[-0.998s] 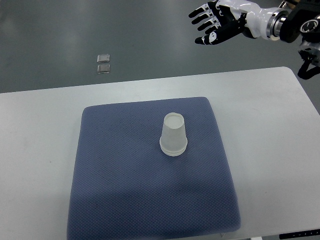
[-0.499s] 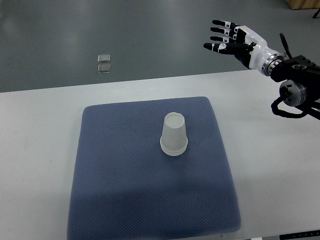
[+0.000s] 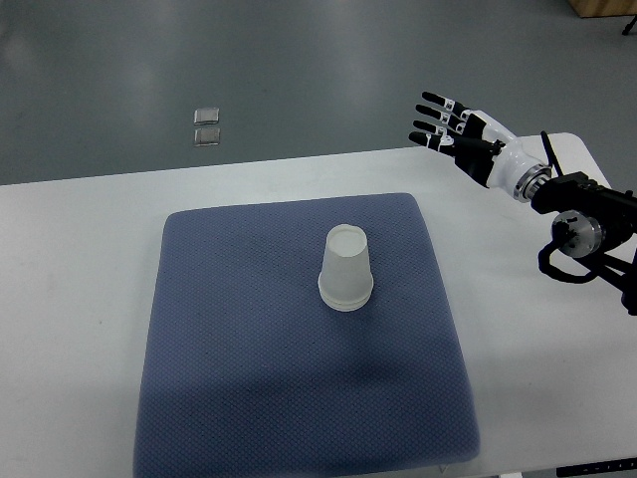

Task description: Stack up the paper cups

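A: From the top view, where is the cup?

B: The paper cup (image 3: pixel 345 270) stands upside down, wide rim down, near the middle of the blue mat (image 3: pixel 249 378), a little toward its far right part. It looks like one cup; whether others are nested in it I cannot tell.

A: And the mat?

B: It lies flat on the white table (image 3: pixel 80 299), with bare tabletop showing on each side.

A: What is the robot's hand doing?

B: The right hand (image 3: pixel 460 139) comes in from the picture's right edge and hangs above the far right part of the table, near its far edge. Its fingers (image 3: pixel 430 122) are spread wide and straight, pointing left, and hold nothing. It is well apart from the cup.

A: Anything beyond the table?

B: Two small square plates (image 3: pixel 207 126) sit in the grey floor (image 3: pixel 299 70), one just behind the other.
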{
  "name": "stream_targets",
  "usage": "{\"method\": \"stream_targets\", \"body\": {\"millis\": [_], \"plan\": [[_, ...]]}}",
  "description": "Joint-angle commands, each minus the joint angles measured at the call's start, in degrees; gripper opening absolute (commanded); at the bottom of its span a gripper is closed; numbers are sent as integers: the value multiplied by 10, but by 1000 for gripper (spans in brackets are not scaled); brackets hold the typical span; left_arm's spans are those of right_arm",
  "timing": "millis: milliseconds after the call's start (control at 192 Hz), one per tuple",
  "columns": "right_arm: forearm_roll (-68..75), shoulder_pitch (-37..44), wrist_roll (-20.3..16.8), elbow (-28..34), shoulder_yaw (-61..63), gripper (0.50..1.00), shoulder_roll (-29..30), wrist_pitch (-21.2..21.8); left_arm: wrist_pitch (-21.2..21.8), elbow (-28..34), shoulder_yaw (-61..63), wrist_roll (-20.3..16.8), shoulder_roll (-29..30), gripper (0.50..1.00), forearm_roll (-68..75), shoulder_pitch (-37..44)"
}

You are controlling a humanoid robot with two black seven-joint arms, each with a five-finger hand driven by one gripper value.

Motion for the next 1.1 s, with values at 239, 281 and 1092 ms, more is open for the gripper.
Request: {"method": "stream_targets", "body": {"millis": [239, 281, 1092], "plan": [[1, -32, 9, -80, 56, 924, 42, 70, 2, 1, 0, 0, 0, 1000, 0, 0], [0, -33, 9, -81, 58, 924, 43, 72, 3, 1, 0, 0, 0, 1000, 0, 0], [-9, -33, 10, -87, 52, 924, 63, 91, 4, 0, 0, 0, 0, 1000, 1, 0]]}}
